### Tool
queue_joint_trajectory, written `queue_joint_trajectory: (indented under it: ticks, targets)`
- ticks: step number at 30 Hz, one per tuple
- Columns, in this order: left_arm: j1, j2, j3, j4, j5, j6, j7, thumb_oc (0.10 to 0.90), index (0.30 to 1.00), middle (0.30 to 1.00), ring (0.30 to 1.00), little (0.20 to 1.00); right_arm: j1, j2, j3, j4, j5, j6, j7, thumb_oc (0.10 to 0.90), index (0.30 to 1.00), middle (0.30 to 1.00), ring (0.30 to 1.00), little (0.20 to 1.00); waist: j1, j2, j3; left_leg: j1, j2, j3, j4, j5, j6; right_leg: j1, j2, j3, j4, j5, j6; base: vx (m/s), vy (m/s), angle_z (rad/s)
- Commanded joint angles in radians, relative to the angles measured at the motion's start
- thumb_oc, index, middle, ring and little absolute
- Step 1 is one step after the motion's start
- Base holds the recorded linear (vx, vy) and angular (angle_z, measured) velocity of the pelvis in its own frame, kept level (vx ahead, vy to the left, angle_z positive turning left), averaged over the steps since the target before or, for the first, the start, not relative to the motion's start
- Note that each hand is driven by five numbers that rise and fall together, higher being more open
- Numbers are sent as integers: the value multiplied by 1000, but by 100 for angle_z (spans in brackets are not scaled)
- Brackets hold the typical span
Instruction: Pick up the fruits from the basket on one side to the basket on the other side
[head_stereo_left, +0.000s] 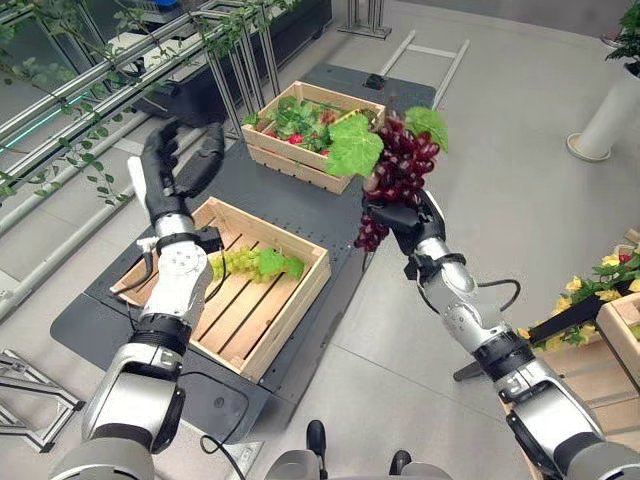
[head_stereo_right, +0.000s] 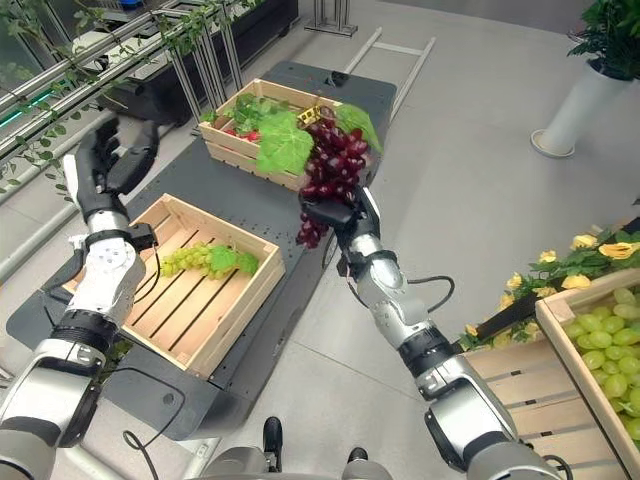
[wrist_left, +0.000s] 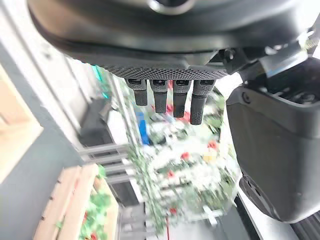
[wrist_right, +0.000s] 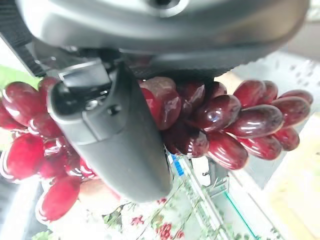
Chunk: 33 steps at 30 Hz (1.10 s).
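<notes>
Gripping a red grape bunch aloft, the right hand hovers between crates; the left hand stands open above the near crate.

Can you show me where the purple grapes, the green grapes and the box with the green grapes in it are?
Purple grapes (head_stereo_left: 405, 160), left eye view, middle of bunch.
Green grapes (head_stereo_left: 238, 262), left eye view, its berries.
Wooden box (head_stereo_left: 285, 316), left eye view, near rim.

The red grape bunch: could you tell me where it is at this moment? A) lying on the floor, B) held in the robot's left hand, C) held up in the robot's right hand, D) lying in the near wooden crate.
C: the right hand is closed round the red grape bunch and holds it in the air, while the near wooden crate holds a green grape bunch and the left hand is open.
</notes>
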Motion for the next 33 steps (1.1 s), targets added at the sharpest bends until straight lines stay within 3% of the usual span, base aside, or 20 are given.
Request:
queue_joint_trajectory:
  ticks: [1, 6, 8, 13, 16, 17, 18, 20, 21, 22, 25, 33]
  targets:
    - [-26, 6, -25, 65, 40, -125, -5, 800, 900, 900, 900, 900, -37, 30, -64, 4, -62, -159, 44, 400, 300, 300, 300, 300, -18, -5, -218, 65, 14, 8, 1, -166, -49, -33, 15, 27, 1, -16, -62, 0, 0, 0]
    - [29, -23, -31, 33, 32, -104, -58, 800, 900, 900, 900, 900, 7, 10, -57, 10, -167, -143, 109, 400, 300, 300, 300, 300, -19, -7, -213, 66, 14, 12, 1, -169, -48, -34, 15, 31, 1, -13, -58, -3, -9, -4]
    - [129, -75, -24, -22, 19, -104, -107, 800, 900, 900, 900, 900, 93, -5, -56, -25, -245, -138, 133, 400, 300, 300, 300, 300, -19, -11, -206, 68, 13, 13, 1, -170, -43, -36, 16, 36, 1, -10, -53, 6, -51, -8]
    - [310, -187, 0, -90, 9, -112, -125, 800, 900, 900, 900, 900, 252, 11, -90, -64, -265, -161, 177, 400, 300, 300, 300, 300, -23, -18, -194, 81, 16, 22, 1, -174, -34, -36, 25, 52, 1, -10, -55, 20, -51, -7]
    - [430, -264, 19, -99, -58, -102, -157, 800, 900, 900, 900, 900, 347, 37, -102, -79, -276, -164, 200, 400, 300, 300, 300, 300, -20, -25, -180, 90, -1, 0, 16, -179, -25, -38, 36, 96, 1, -9, -60, 33, -1, -23]
    - [483, -289, 35, -86, -67, -113, -165, 800, 900, 900, 900, 900, 364, 42, -92, -75, -307, -167, 208, 400, 300, 300, 300, 300, -11, -37, -165, 67, -20, -47, 107, -222, -20, -42, 33, 140, 1, -3, -62, 19, 84, -28]
    - [520, -300, 45, -79, -85, -131, -162, 800, 900, 900, 900, 900, 374, 39, -81, -76, -314, -162, 232, 400, 300, 300, 300, 300, 2, -39, -153, 52, -39, -124, 112, -225, -13, -47, 36, 180, 1, 5, -64, 17, 115, -36]
    - [543, -303, 55, -60, -114, -116, -155, 800, 900, 900, 900, 900, 372, 47, -59, -48, -282, -139, 243, 400, 300, 300, 300, 300, 16, -30, -136, 58, -54, -197, 53, -200, -2, -49, 43, 221, 1, 12, -61, 4, 177, -87]
    - [542, -302, 55, -56, -115, -109, -158, 800, 900, 900, 900, 900, 371, 50, -58, -43, -281, -136, 237, 400, 300, 300, 300, 300, 15, -29, -135, 60, -53, -193, 45, -197, -2, -48, 43, 220, 1, 13, -60, -21, 241, -142]
    - [520, -306, 40, -30, -96, -90, -159, 800, 900, 900, 900, 900, 379, 71, -54, -21, -270, -136, 200, 400, 300, 300, 300, 300, 6, -25, -131, 67, -41, -146, 24, -188, -7, -51, 30, 191, 1, 16, -47, -24, 182, -84]
    - [521, -300, 12, -19, -60, -101, -151, 800, 900, 900, 900, 900, 427, 93, -49, -14, -258, -151, 188, 400, 300, 300, 300, 300, -5, -21, -128, 74, -43, -126, 1, -185, 1, -61, 10, 169, 5, 28, -25, 4, 201, -34]
    - [510, -269, -23, -1, -33, -117, -189, 800, 900, 900, 900, 900, 504, 99, -72, 59, -272, -145, 178, 400, 300, 300, 300, 300, -51, -8, -93, 62, -59, -39, 53, -230, 37, -130, -30, 219, 55, 50, 12, 7, 188, -19]
